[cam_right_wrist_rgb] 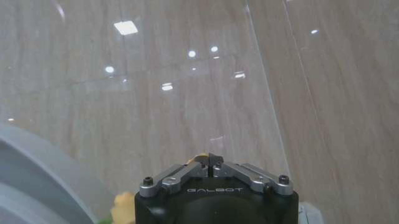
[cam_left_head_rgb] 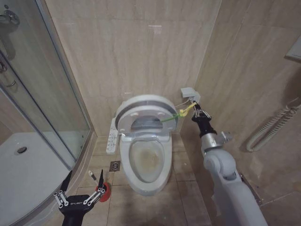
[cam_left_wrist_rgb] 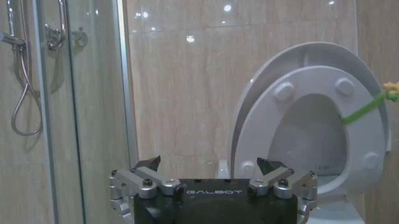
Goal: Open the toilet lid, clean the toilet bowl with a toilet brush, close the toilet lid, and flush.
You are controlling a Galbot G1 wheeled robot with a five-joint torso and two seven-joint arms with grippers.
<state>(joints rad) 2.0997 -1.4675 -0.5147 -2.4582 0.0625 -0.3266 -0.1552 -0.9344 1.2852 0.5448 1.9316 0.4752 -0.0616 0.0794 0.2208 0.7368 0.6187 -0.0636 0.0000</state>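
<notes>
One toilet lid (cam_left_head_rgb: 141,104) stands up.
Yellow-brown stains sit inside the toilet bowl (cam_left_head_rgb: 146,162). Right gripper (cam_left_head_rgb: 195,111) pinches a yellow-green strap (cam_left_head_rgb: 175,116); left gripper (cam_left_head_rgb: 79,194) gapes wide, holding nothing.

The brand word "GALBOT" is printed in pale capitals on the black body of the left gripper (cam_left_wrist_rgb: 212,173), just below its spread fingers, as seen in the left wrist view. The same word is read on the black body of the right gripper (cam_right_wrist_rgb: 212,164) in the right wrist view, under its closed fingertips, and it is faintly made out again on the left gripper's body in the head view. No other text, number or sign can be read on any other surface.
</notes>
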